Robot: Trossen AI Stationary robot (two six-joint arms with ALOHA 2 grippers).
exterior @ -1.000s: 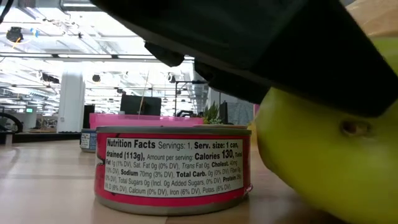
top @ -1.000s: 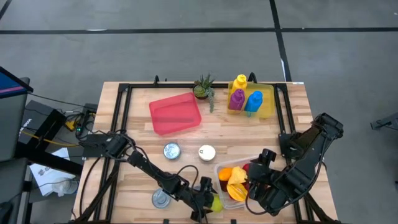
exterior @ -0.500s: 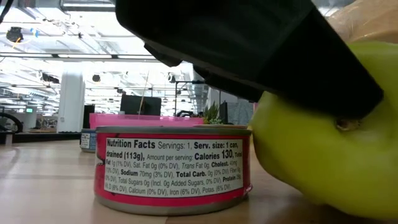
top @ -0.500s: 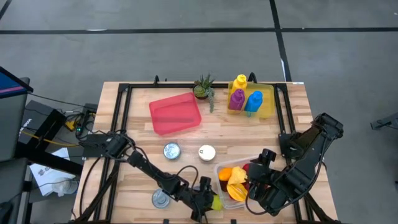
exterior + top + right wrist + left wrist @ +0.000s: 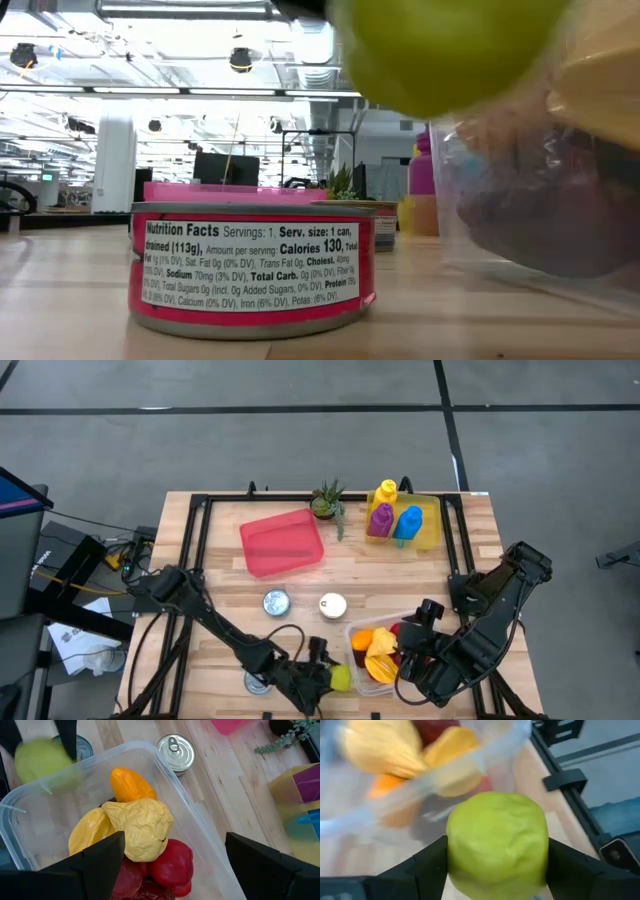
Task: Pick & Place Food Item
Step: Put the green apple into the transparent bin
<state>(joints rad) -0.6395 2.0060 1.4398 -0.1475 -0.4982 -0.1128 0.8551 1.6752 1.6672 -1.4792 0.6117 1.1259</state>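
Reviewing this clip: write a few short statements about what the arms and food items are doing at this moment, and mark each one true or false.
1. The left gripper holds the green fruit. True.
2. The green fruit rests on the table. False: the low view shows it lifted above the table.
3. The right gripper grips the yellow fruit. False: it hangs open over the clear container, gripping nothing.
4. The pink tray holds a can. False: no can lies in it.
5. A potted plant stands between the pink tray and the yellow bin. True.

grey floor [image 5: 300, 450], bright ceiling lights [image 5: 120, 100]
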